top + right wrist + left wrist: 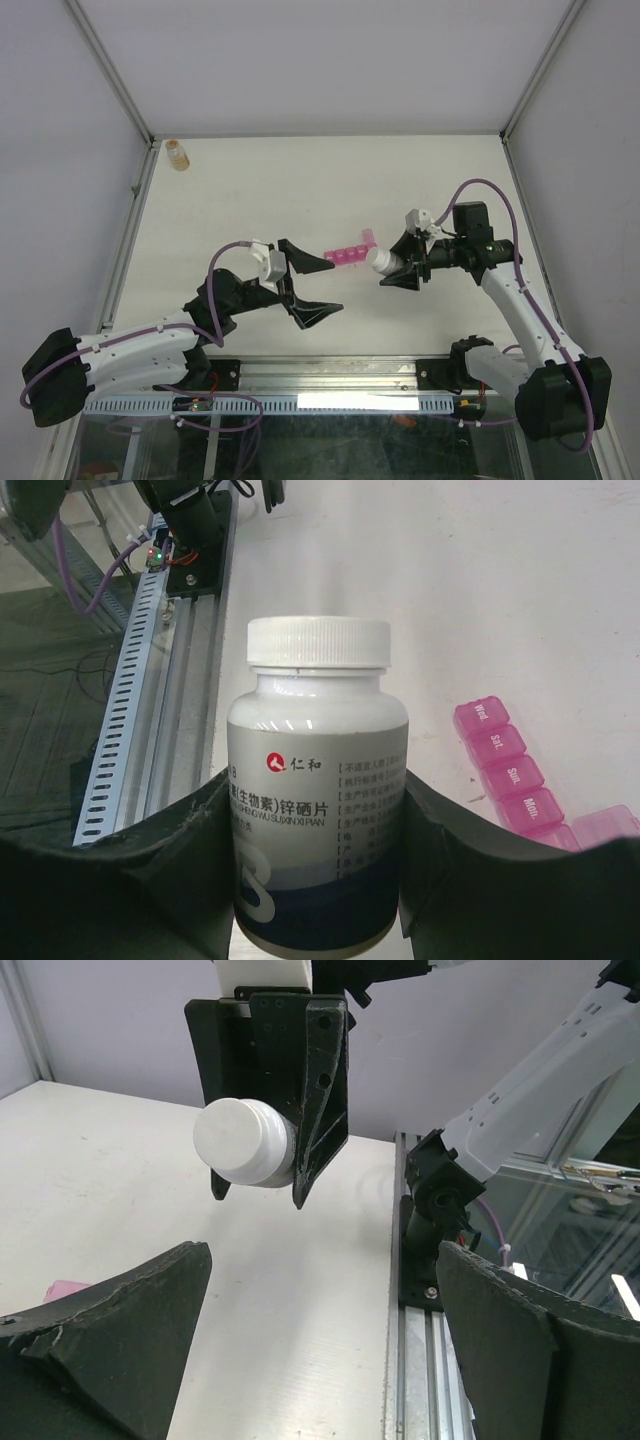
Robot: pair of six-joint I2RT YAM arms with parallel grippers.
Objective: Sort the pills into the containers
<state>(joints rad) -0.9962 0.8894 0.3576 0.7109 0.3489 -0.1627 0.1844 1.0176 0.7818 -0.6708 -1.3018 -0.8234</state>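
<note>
Item: white plastic supplement bottle (315,780) with a ribbed white screw cap. The label carries a red roundel with the brand 仁和, the product name ending 锌硒片 and a pinyin line reading "XINXI PIAN"; the smaller print is illegible. It is clamped around the body between the fingers of the right gripper (403,264) and held on its side, cap pointing to 9 o'clock in the top view. Item: pink pill organiser strip (350,255), lying on the white table (300,190) near its centre, its right end just at 10 o'clock of the bottle cap. The lids, read in the right wrist view, say Wed., Sat., Sun., Mon. — a further lid at the Mon. end stands open. Any pills are too small to make out. Item: left gripper (328,287), at 7 o'clock of the strip, fingers spread wide and holding nothing. Item: small amber bottle (178,153), upright at the table's far-left corner, at 11 o'clock.
</note>
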